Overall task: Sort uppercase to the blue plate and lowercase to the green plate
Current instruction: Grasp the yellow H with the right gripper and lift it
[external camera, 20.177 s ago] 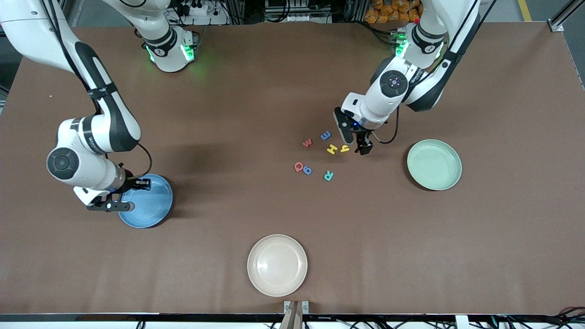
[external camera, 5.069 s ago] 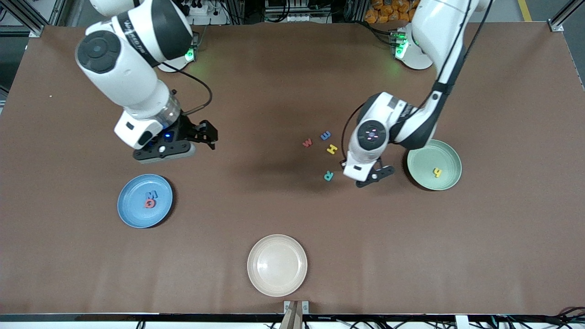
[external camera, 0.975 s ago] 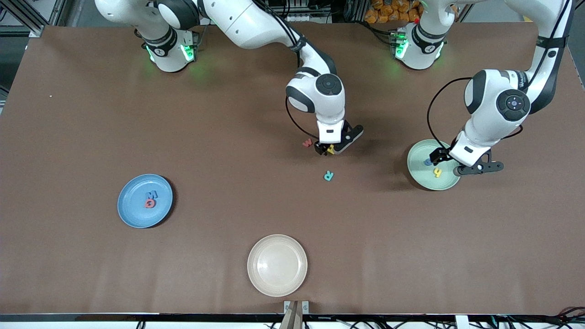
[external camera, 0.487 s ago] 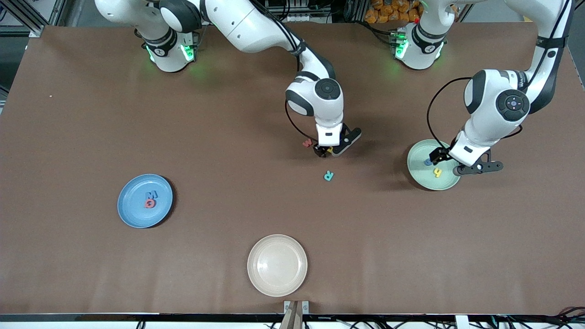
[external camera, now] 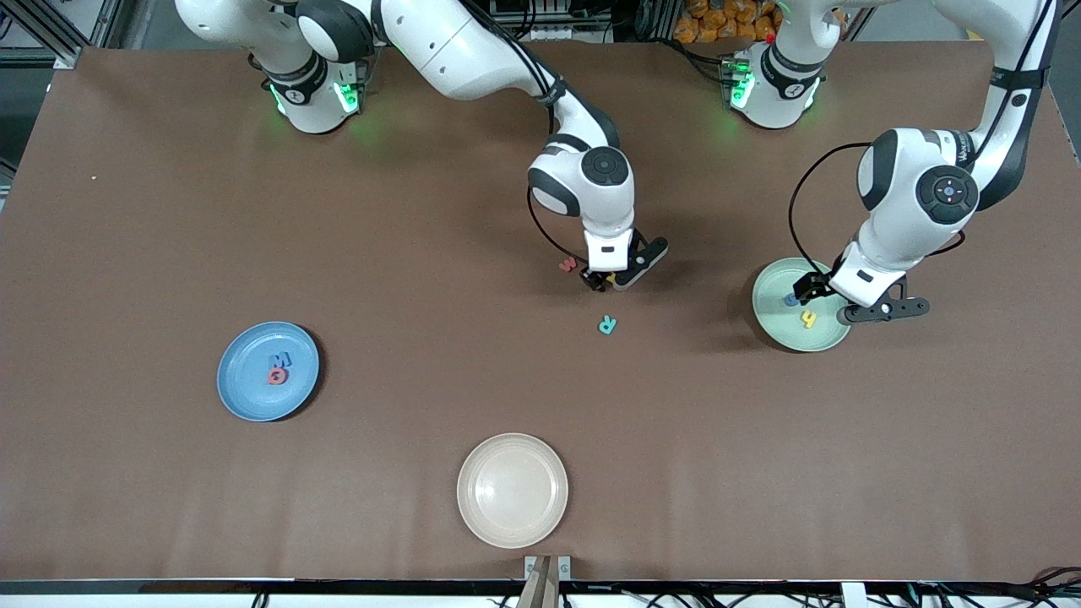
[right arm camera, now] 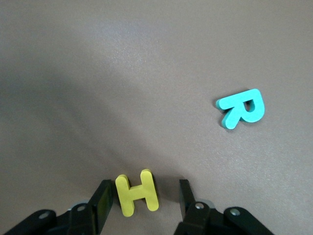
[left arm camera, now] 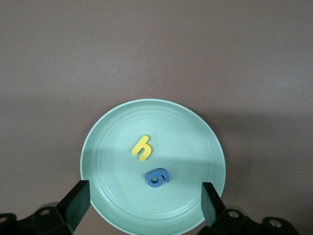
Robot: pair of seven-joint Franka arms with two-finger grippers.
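Right gripper fingers straddle the yellow H, slightly open: light, compressible foam; pinch its edges. Left gripper hangs wide open, empty.

Right gripper is down at the table mid-table, fingers parted; left gripper hangs near its own end, fingers spread wide

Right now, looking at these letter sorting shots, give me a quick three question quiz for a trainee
1. True or false: the right gripper has its open fingers on either side of the yellow H.
2. Which letters lie in the green plate? A) yellow h and a blue letter B) teal R and red w
3. Fill in: the left gripper hangs open over the ____ plate.

Key: 1 true; 2 A; 3 green.
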